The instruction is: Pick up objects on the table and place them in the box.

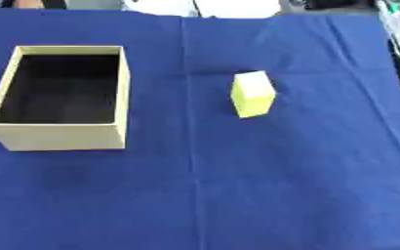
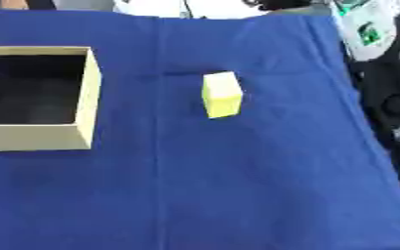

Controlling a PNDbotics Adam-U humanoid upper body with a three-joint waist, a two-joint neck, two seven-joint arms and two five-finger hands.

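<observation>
A small yellow block stands alone on the blue cloth, a little right of the table's middle. To its left sits an open cream cardboard box with a dark inside; nothing shows in it. Of my hands, only the right one just shows, at the top right of the eye views.
The blue cloth covers the whole table, with a crease running down its middle. My right arm is past the table's right edge. White items lie beyond the far edge.
</observation>
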